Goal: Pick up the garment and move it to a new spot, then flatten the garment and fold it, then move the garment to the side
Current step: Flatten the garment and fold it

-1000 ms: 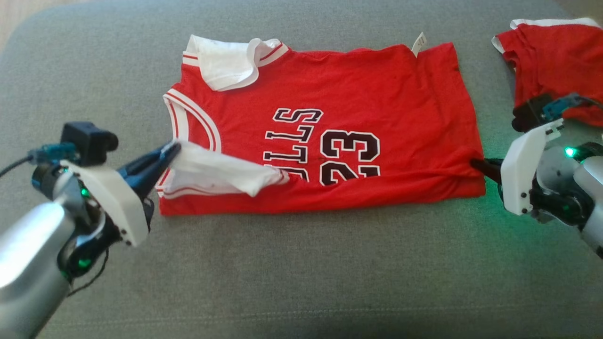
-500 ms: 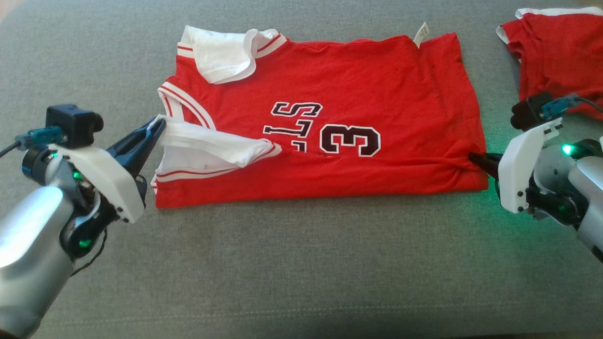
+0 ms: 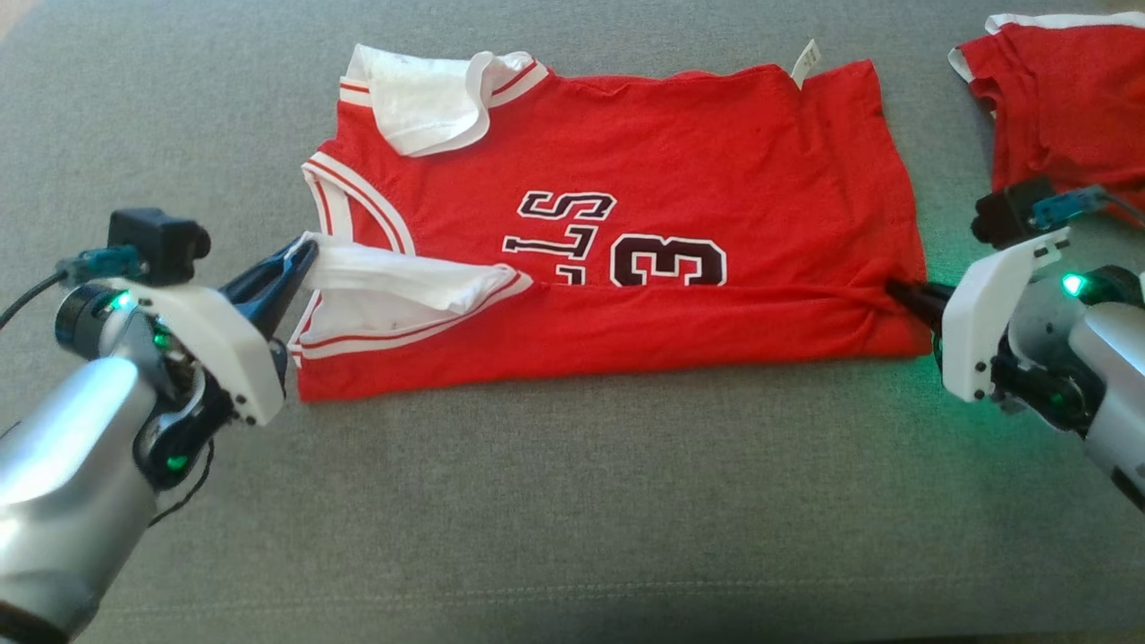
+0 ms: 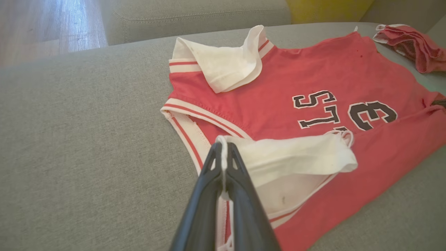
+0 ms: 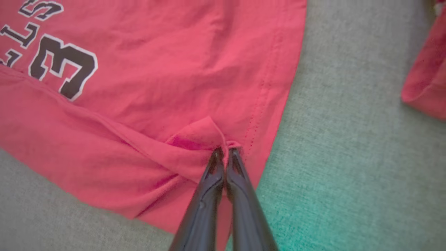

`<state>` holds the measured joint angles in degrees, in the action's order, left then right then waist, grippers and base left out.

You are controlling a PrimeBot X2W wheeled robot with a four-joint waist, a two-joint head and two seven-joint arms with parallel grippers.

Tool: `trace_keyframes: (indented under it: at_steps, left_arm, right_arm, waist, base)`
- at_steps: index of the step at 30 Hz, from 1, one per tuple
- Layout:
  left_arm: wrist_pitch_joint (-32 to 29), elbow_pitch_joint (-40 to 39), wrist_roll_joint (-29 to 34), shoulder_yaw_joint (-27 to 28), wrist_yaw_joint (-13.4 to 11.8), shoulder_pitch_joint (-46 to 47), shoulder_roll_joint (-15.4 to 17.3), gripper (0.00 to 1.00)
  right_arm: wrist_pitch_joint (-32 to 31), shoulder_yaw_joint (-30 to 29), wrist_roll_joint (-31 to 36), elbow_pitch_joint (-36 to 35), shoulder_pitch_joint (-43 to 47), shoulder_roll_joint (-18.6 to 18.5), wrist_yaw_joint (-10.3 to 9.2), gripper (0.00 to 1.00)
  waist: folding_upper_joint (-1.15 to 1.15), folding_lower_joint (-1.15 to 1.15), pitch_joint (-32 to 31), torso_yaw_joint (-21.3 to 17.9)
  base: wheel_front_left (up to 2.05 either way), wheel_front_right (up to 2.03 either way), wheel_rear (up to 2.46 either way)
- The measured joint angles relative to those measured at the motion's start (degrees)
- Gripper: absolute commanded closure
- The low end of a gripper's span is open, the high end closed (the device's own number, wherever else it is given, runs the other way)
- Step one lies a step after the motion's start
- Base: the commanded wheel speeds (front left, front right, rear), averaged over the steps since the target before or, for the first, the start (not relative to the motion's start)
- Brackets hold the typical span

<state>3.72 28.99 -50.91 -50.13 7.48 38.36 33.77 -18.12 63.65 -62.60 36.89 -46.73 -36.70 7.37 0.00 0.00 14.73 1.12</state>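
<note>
Farther over the number the jersey's near edge is now drawn, clenched by left gripper [image 3: 304, 255] and right gripper [image 3: 894, 291]; the fold is unfinished, moving aside is left.

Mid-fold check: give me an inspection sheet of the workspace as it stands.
Surface: grey sofa cushion, flat.
Job's things: red jersey, near edge folded over part of the number.
Clutter: second red garment, far right.
Grippers: left gripper shut on the white strap; right gripper shut on the hem corner.
Cables: left wrist cable; right wrist cable.
Surroundings: wooden floor, sofa backrest.
</note>
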Motion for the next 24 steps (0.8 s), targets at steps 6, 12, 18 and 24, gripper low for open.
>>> trace_keyframes:
  at_steps: [6, 12, 18, 24]
  left_arm:
    - [1.82, 4.78, -0.02, 0.77, -2.57, 1.96, -3.14, 0.0]
    - [8.21, 8.73, -1.82, 5.01, -6.41, 2.31, -6.41, 0.0]
    - [10.51, 7.17, -2.29, 11.9, -8.82, 1.63, -8.67, 0.0]
    - [10.87, -5.58, 2.69, 29.63, -10.56, -5.31, -12.24, 0.0]
  right_arm:
    - [5.55, -1.11, 0.79, 3.53, -1.87, 1.19, 0.0, 0.0]
    - [12.36, -3.02, 1.41, 7.22, -1.95, 3.74, 0.0, 0.0]
    - [20.47, -5.35, 1.66, 9.34, -1.36, 4.31, 0.0, 0.0]
    - [29.94, -9.88, 1.88, 9.83, 2.24, 5.73, 0.0, 0.0]
  waist:
    - [0.0, 0.0, -0.12, 0.0]
    - [0.0, 0.0, -1.12, -0.17]
    - [0.0, 0.0, -2.6, -0.05]
    - [0.0, 0.0, -4.67, 0.11]
  base:
    - [0.0, 0.0, 0.0]
    - [0.0, 0.0, 0.0]
    - [0.0, 0.0, 0.0]
    - [0.0, 0.0, 0.0]
